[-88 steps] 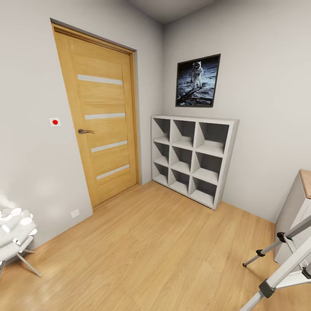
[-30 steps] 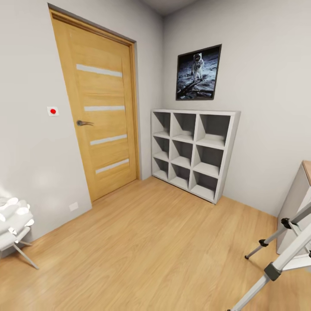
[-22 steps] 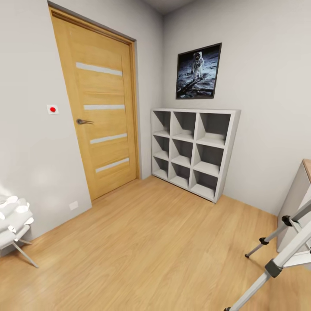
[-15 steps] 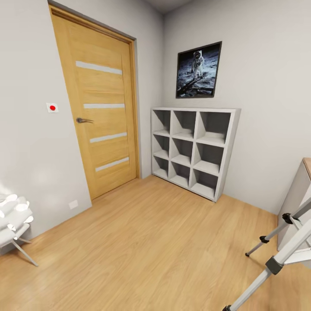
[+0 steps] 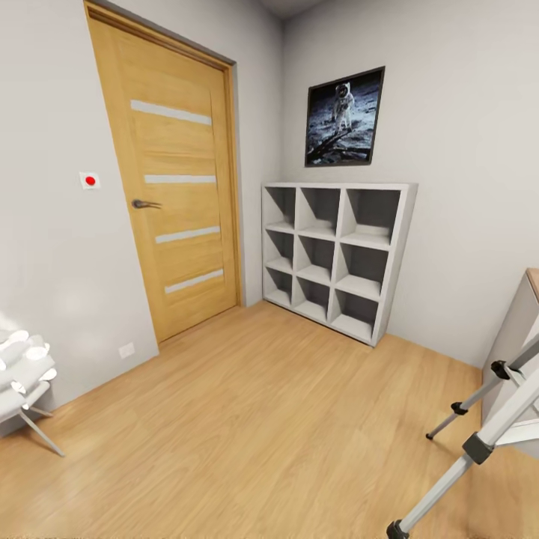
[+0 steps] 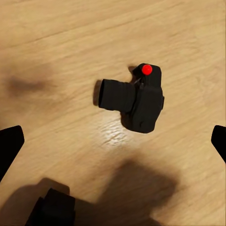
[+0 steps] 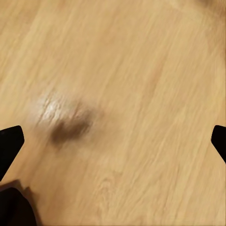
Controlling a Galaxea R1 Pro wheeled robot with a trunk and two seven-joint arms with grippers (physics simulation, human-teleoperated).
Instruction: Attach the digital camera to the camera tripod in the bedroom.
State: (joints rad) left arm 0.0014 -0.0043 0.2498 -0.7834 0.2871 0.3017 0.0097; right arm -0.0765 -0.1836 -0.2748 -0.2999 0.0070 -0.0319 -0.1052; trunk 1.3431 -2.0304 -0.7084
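Pickup step pending; digital camera [image 6: 134, 100] on wood floor [image 5: 262, 419] beneath left jaws, spread, empty; right jaws spread; next: descend, clamp; camera tripod [image 5: 479, 438] nearby.

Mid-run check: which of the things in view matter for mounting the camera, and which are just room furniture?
For the job:
- digital camera, lying on the wood floor under the open left gripper
- camera tripod, legs at the head view's right edge

Just there:
- oak door
- cube shelf
- astronaut poster
- white chair
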